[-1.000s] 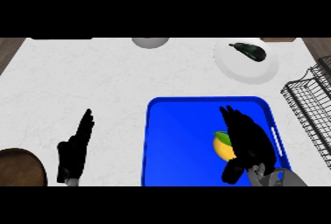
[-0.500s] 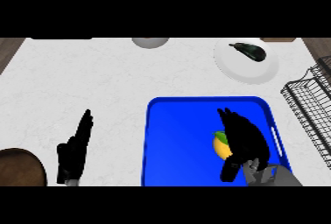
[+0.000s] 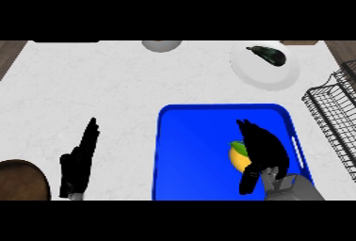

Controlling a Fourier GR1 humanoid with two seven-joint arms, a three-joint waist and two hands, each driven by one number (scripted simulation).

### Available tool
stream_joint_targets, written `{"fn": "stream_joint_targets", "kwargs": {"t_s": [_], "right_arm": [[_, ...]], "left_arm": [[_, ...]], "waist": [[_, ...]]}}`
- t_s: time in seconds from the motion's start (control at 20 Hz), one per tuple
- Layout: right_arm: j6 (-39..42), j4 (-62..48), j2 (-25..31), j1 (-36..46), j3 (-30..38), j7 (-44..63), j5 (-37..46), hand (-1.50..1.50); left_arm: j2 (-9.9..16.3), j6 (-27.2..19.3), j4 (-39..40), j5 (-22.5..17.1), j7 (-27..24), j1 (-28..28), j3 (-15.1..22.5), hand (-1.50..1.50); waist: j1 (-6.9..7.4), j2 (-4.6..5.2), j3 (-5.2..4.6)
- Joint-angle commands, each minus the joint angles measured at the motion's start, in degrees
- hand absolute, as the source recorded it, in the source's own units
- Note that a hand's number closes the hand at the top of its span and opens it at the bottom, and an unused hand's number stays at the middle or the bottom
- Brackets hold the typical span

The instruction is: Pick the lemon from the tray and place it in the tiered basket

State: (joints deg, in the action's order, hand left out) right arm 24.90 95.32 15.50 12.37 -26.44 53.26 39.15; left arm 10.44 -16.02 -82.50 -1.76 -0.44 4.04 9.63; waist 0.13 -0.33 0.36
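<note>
Two black hands are showing over a white bench, seen from steeply above. A blue tray [image 3: 188, 155] is sitting on the bench in the lower right half of the view, its long sides running up and down. Inside the tray, toward its right side, a yellow lemon [image 3: 238, 157] with a green tip is lying on the blue floor. The right hand [image 3: 262, 149] is lying over the lemon's right side, fingers pointing up the view and arching over the fruit, while the thumb is hanging down below it; the hand is covering much of the lemon, and I cannot tell whether the fingers are actually closing round it. The lemon itself is resting in the tray. The left hand [image 3: 78, 162] is resting near the lower left edge, well apart from the tray, open with straight fingers pointing up. A black wire tiered basket [image 3: 335, 113] is standing at the right edge of the bench, just beyond the tray. Toward the top right, a white plate [image 3: 261, 70] is carrying a dark green vegetable [image 3: 268, 54]. A pale round bowl [image 3: 162, 44] is showing partly at the top edge, and a dark brown round object [image 3: 21, 181] is sitting in the lower left corner.
</note>
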Motion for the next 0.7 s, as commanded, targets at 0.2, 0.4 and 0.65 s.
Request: {"fn": "stream_joint_targets", "kwargs": {"t_s": [0.2, 0.4, 0.65], "right_arm": [[-3.58, -6.56, -0.60, -2.55, 0.07, -6.71, 5.77, 1.50], [-2.71, -6.07, -3.18, -1.24, -0.15, -8.22, 5.79, 1.50], [-5.09, -6.78, -0.67, 0.97, -2.67, -12.78, 12.86, 1.50]], "left_arm": [[-1.02, 1.75, 4.29, 0.14, 0.49, -0.15, -1.48, 0.00], [0.16, 2.85, 3.22, 0.32, 1.10, 0.71, -2.61, 0.00], [-1.61, 0.12, -0.99, 3.05, 4.85, 0.56, -0.65, 0.00]], "waist": [[0.01, 0.37, -0.35], [0.05, 0.36, -0.35], [0.04, 0.30, -0.35]]}}
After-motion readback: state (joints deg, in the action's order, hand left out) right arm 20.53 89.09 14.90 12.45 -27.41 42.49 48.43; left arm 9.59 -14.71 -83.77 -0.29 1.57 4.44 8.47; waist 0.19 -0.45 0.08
